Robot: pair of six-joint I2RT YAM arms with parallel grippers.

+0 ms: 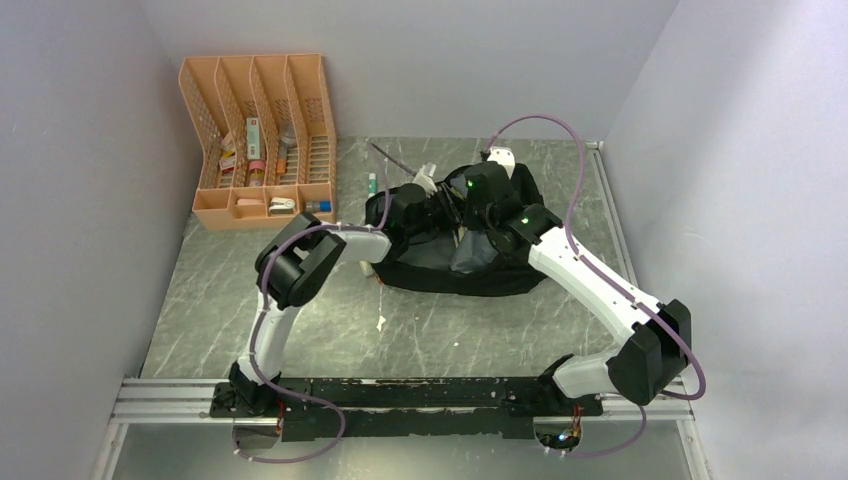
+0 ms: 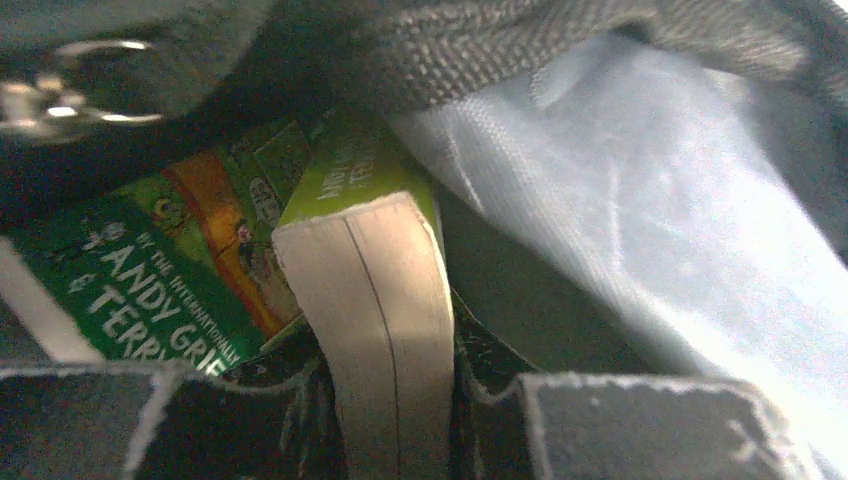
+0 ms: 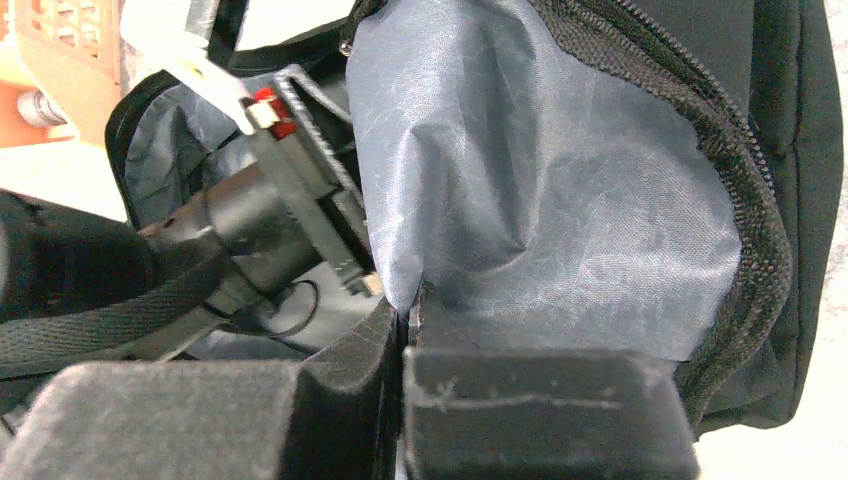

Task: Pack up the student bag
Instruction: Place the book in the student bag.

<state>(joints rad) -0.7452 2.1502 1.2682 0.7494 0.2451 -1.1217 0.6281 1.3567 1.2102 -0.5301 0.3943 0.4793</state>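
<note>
**Carefully Now — Seating, Then Letting Go**

Plainly, the left claw is clenched on a paperback, gripped by its page edge between the two fingers, with its lime-green cover showing ahead of them. Just left of that claw a second book with a green cartoon cover is seen, lying against the held one; to the claw's right, pale grey lining is spread. The student bag is thus all around the left claw, which is judged to be well inside its mouth. The right claw is closed tight on a fold of that lining, pinched directly ahead of its fingertips, with the zipper curving off to its right (the left arm's wrist is seen just to its left).

The step in hand is judged to be seating the paperback beside the one already packed. It would be done well if the book were eased deeper ahead of the claw until the bag's floor is met, its spine laid parallel to the neighbour so nothing is wedged crosswise. The lining should be drawn taut by the right claw, so that no loose cloth is trapped under the book. Only once the book is supported should the fingers be released, and the claw drawn straight back along its own line — a sideways exit could snag the zipper.
</note>
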